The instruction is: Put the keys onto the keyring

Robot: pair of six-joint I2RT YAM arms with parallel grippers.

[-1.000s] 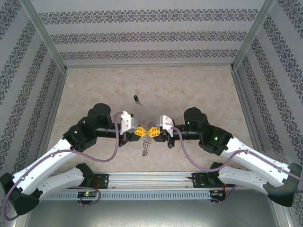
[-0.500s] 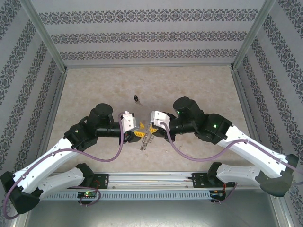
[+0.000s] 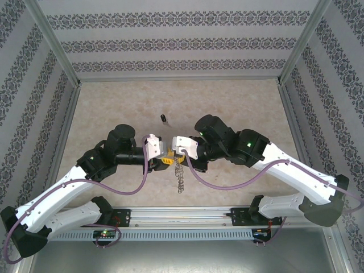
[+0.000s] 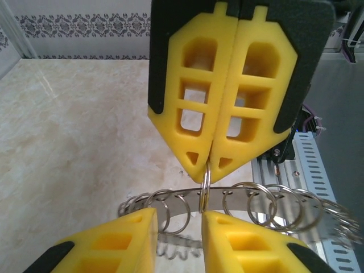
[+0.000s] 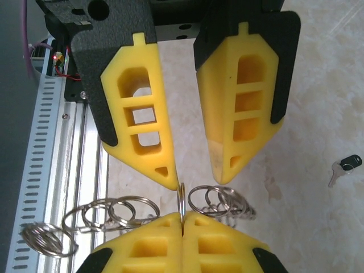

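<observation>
Keyring (image 3: 181,177) hangs from your right gripper (image 5: 182,220), key (image 5: 343,166) lies loose on the table (image 3: 239,108)
Your left gripper (image 4: 178,220) has its jaws apart, one yellow fingertip just beside the pinched loop, not closed on the ring; the keyring is a flat grey metal band rimmed with many small wire loops, seen edge-on in the wrist views, and in the top view its long axis runs from the grippers toward the near edge of the table; your right gripper is clamped tight on one wire loop of it, pads pressed together; the key is tiny, black head and short metal blade, well apart from the ring, beyond the grippers in the top view, and in the right wrist view it lies slanted, head upper right, blade pointing lower left
</observation>
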